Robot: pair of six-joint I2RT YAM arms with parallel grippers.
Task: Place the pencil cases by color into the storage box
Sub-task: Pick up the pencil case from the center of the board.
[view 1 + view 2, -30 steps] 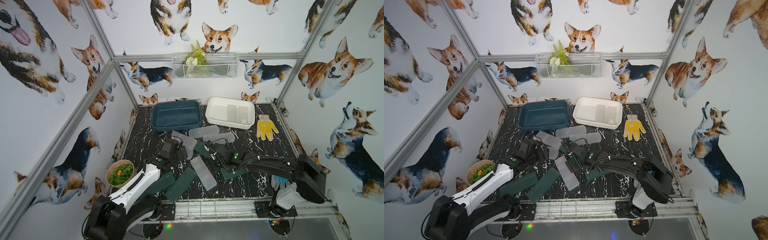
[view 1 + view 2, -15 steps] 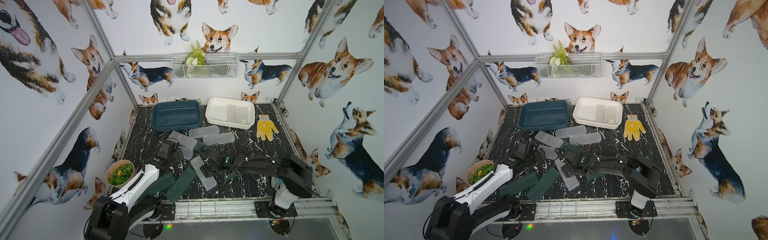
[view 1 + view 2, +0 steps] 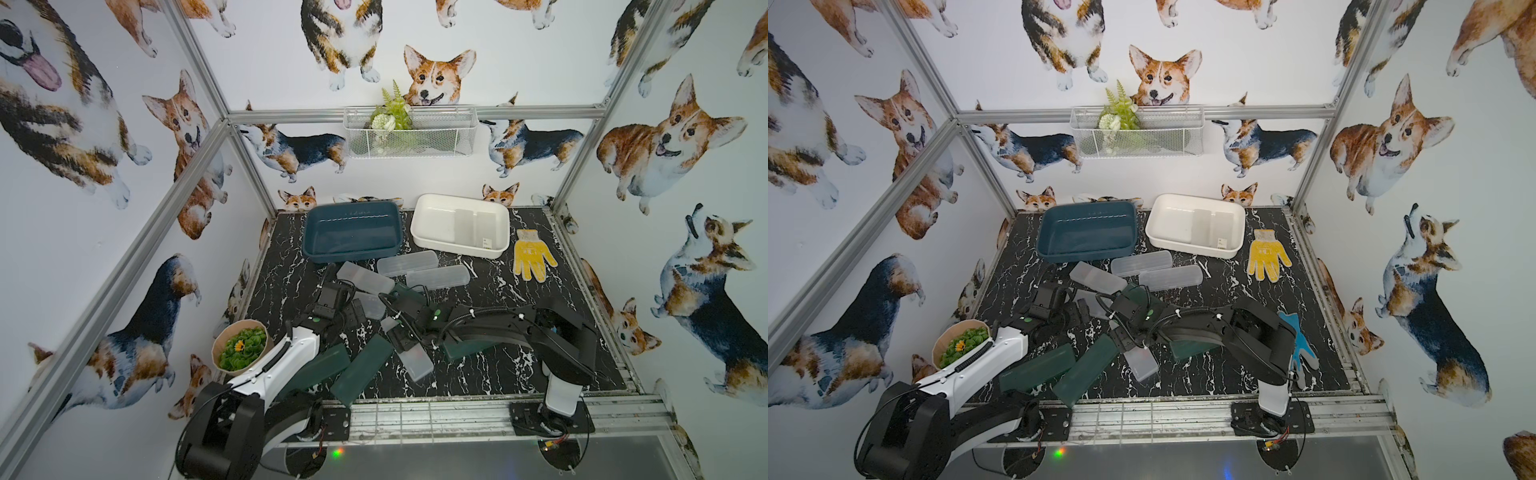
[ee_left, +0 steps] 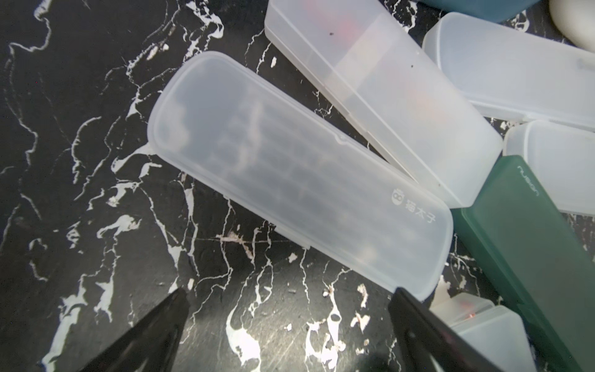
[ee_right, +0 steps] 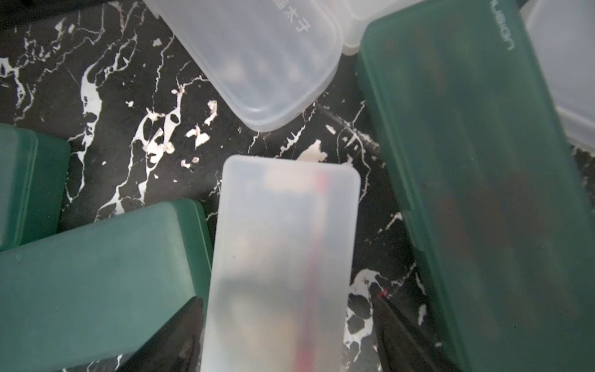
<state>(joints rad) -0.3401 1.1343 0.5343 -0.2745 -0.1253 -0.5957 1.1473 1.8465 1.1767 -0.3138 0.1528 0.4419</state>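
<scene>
In both top views, frosted pencil cases (image 3: 407, 263) and dark green pencil cases (image 3: 362, 370) lie jumbled mid-table, short of the blue storage box (image 3: 350, 254) and the white storage box (image 3: 457, 247). The left gripper (image 3: 356, 311) and right gripper (image 3: 403, 338) hang near each other over the pile, where a careless swing could knock the arms together

From the left wrist, the jaws stand wide and empty. A frosted case (image 4: 299, 174) lies flat just ahead, with one finger (image 4: 418, 319) at its corner. Coming down there could pin that corner, or skid the smooth case into the green case (image 4: 528, 257) just beside its end

From the right wrist, the jaws straddle another frosted case (image 5: 280, 257), not yet clamped, with bare table showing on one side. A green neighbour (image 5: 96, 283) presses its other side, so closing may wedge a finger against it or drag it along. Taken near one end, the case could also tip and slip
</scene>
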